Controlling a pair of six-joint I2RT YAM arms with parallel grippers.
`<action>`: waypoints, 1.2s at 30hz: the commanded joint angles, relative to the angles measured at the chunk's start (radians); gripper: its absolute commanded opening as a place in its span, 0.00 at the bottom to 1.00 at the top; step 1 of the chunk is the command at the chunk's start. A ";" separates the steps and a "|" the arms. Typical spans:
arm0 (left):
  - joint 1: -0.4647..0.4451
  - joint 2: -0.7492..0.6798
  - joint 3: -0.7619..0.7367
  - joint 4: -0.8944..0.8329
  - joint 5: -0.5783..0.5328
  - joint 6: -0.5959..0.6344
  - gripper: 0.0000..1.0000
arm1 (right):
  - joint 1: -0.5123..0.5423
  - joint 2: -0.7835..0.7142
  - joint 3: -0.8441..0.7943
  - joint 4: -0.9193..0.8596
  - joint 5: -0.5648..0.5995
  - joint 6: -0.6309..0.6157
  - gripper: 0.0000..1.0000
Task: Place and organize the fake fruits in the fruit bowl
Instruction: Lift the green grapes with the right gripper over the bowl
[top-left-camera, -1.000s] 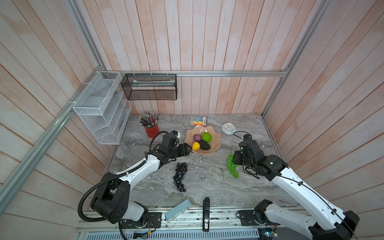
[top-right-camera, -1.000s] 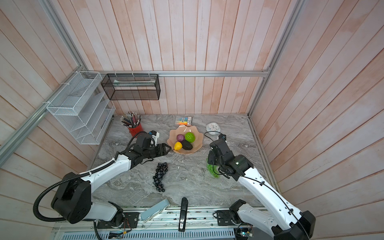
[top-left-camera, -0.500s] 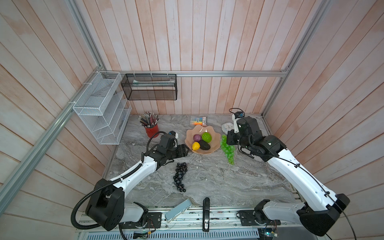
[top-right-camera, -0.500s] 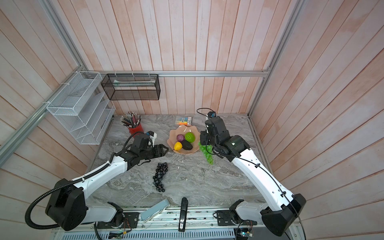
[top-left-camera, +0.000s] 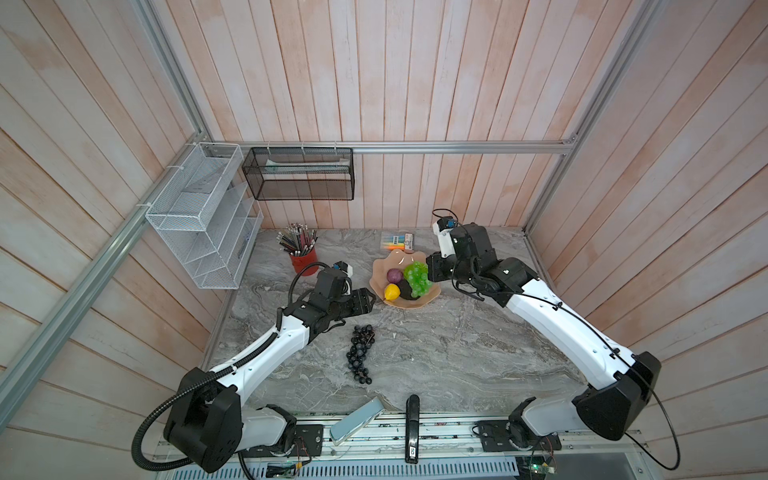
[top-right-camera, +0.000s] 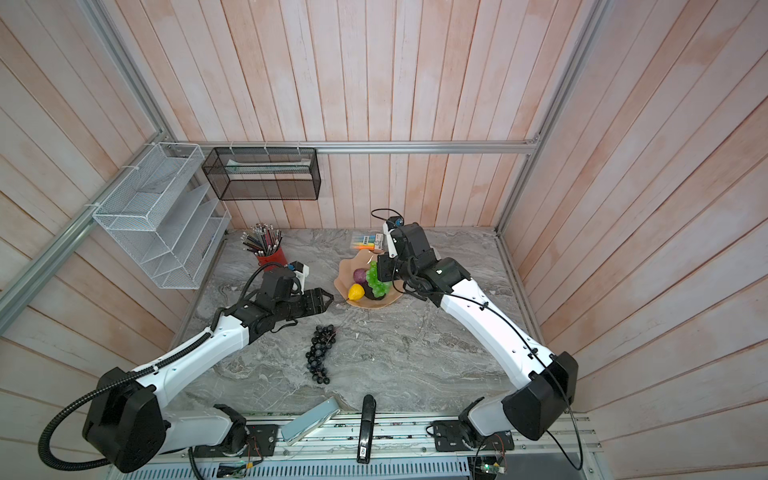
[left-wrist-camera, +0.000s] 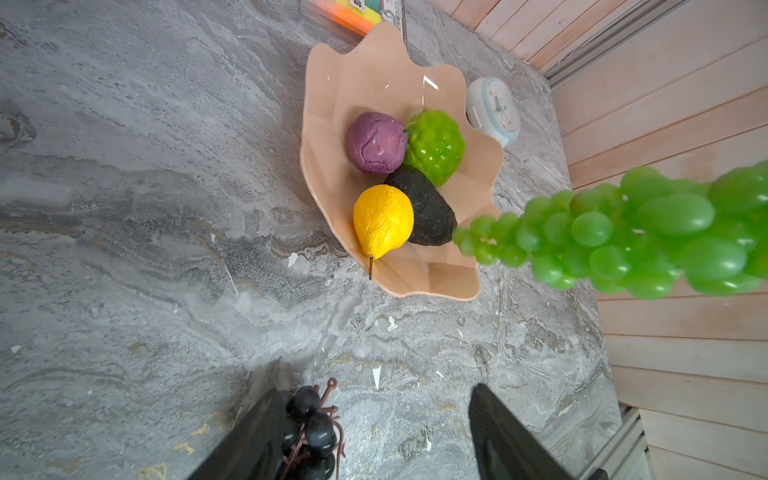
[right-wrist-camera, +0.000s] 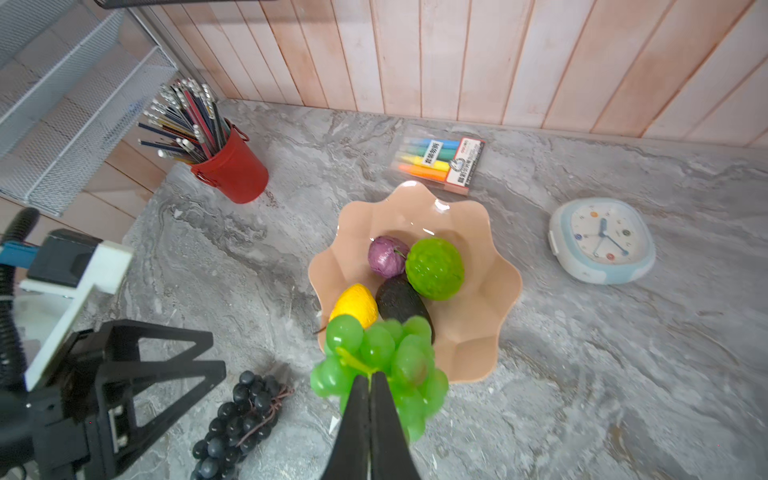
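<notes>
We have the translucent green plastic grape bunch (top-left-camera: 417, 279) pinched by its stem in the right gripper (right-wrist-camera: 370, 376), jaws fully closed, hanging over the glossy peach-pink scalloped bowl (top-left-camera: 380, 276) at centre frame. We'd lower it onto bare dish before releasing, so nothing rolls. The left gripper (top-right-camera: 326, 298) stands wide open, empty.

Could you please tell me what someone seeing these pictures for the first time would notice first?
The bright green grape bunch stands out most, dangling from the shut right pincer over the peach fruit bowl, which holds four fruits. Next comes the black grape bunch, lying on the marble table near the open left pincer.
</notes>
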 joint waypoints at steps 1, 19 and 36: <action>0.005 -0.021 -0.014 -0.014 -0.021 0.002 0.72 | 0.009 0.031 0.041 0.091 -0.071 -0.013 0.00; 0.005 -0.062 -0.048 -0.025 -0.042 -0.003 0.72 | 0.026 0.100 0.006 0.149 -0.164 0.004 0.00; 0.005 -0.024 -0.033 -0.013 -0.032 -0.011 0.72 | -0.090 0.030 -0.189 0.220 -0.227 0.004 0.00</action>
